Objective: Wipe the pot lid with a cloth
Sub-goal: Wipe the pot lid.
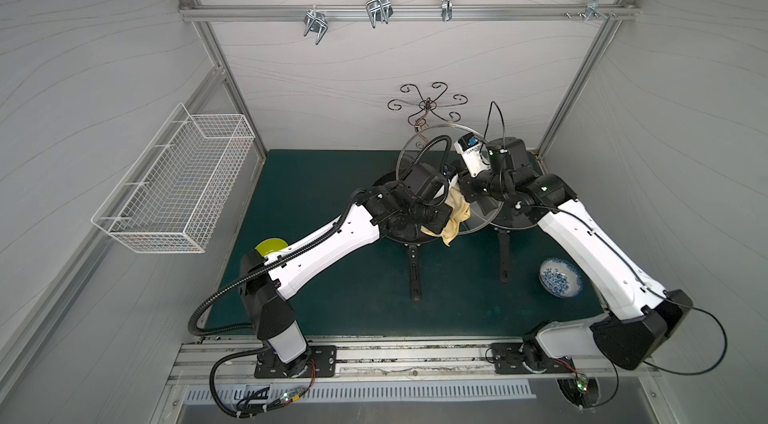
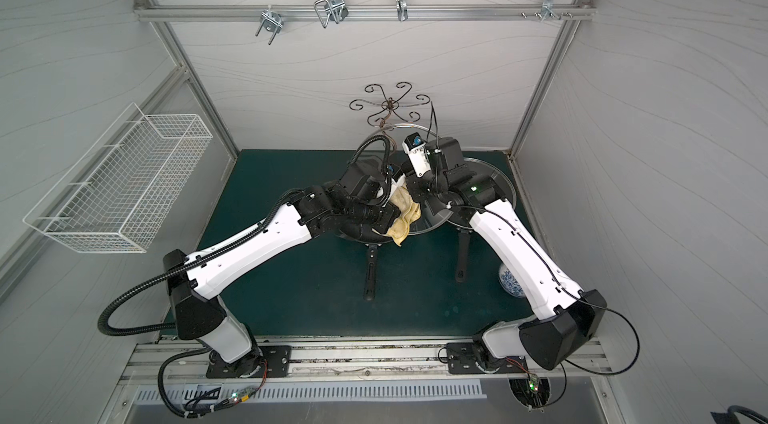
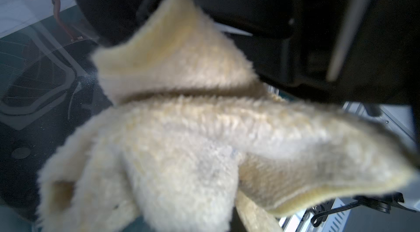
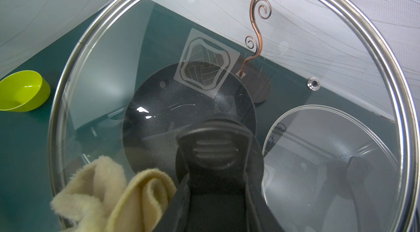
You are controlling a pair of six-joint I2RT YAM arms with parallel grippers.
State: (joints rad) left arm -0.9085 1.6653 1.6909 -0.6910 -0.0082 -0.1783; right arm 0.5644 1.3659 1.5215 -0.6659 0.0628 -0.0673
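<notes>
I've got L gripper (image 1: 448,202) pinching cloth (image 1: 456,216) against pot lid (image 4: 318,65), held tilted above table (image 1: 332,301), centre-far. R gripper (image 4: 216,180) clamped on lid handle (image 4: 212,149). Shield-like shape (image 4: 205,65) on glass, any txt unreadable.

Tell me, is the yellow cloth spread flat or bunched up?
Bunched up: the cloth hangs in folds, one edge rolled, by the pot lid.

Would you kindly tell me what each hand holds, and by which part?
The right hand grips the glass lid by its black handle; the left hand pinches the cloth at a fold.
</notes>
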